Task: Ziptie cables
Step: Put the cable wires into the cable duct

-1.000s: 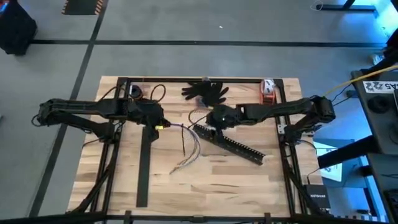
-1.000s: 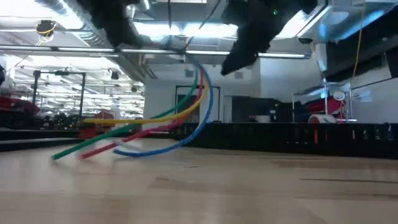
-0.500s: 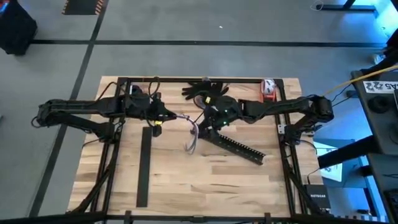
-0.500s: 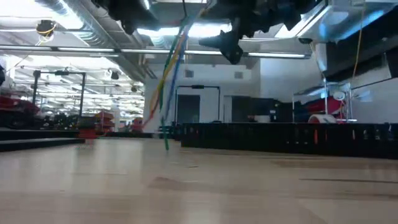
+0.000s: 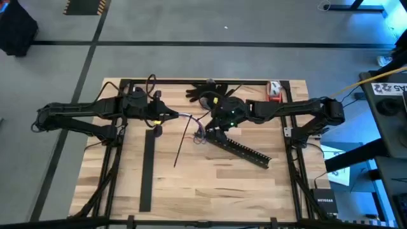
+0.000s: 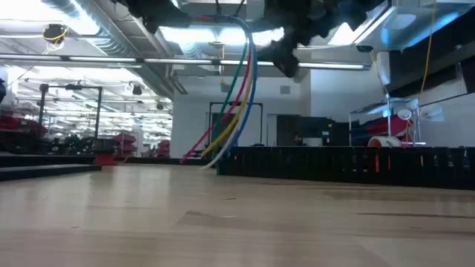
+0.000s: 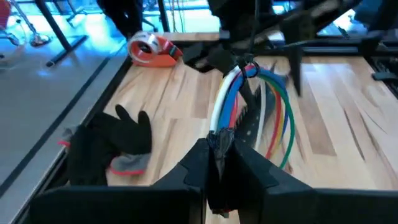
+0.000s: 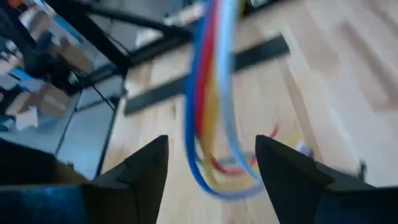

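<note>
Cables (image 5: 188, 129), left tool (image 5: 166, 116) pinching, raised

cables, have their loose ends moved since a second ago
Yes. In the high view the cables' loose ends, earlier fanned out toward the table's near edge, have drawn together, still dangling beside the black slotted bar.

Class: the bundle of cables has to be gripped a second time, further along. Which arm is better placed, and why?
The right. The left claw is shut on the cables, holding one end up. The right claw is open, with the bundle hanging just ahead between its fingers.
</note>
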Robot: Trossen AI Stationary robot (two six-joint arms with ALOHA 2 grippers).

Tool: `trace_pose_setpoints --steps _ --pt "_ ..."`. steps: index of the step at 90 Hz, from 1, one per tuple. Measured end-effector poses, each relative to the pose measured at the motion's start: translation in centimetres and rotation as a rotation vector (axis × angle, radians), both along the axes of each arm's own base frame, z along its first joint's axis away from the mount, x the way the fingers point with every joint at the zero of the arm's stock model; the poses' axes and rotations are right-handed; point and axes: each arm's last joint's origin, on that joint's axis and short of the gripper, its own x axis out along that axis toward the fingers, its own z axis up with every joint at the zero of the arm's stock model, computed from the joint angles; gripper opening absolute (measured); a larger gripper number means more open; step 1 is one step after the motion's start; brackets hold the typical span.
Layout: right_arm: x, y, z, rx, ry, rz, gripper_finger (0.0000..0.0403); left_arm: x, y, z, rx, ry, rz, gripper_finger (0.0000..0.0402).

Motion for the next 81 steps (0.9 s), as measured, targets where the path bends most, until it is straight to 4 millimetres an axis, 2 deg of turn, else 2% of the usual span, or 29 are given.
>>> trace_pose_setpoints --steps 14,30,42,59,66,74,81 --pt "1.4 -0.2 -0.4 -0.011 -0.093 -0.003 0.0234 0.1 0.5 0.4 0.005 -0.042 0.022 0.0041" --pt "1.6 0.4 -1.5 0.086 -0.027 0.087 0.0220 0.0 1.3 0.5 0.017 -0.057 0.079 0.0039" --pt "1.5 1.2 -1.6 0.135 -0.005 0.175 0.0164 -0.1 1.8 0.5 0.020 -0.058 0.104 0.0039" --pt "1.4 1.6 -1.6 0.190 0.011 0.229 0.0021 -0.2 2.6 0.8 0.045 -0.085 0.135 0.0039" --pt "1.4 1.6 -1.5 0.197 0.026 0.225 0.0015 -0.3 2.8 0.9 0.057 -0.083 0.141 0.0039" --pt "0.6 1.6 -1.7 0.215 0.138 0.211 0.0013 -0.4 3.1 0.7 0.070 -0.063 0.147 0.0039" --pt "-0.4 1.7 -0.9 0.203 0.230 0.213 0.0006 -0.5 3.3 0.5 0.082 -0.038 0.145 0.0039"
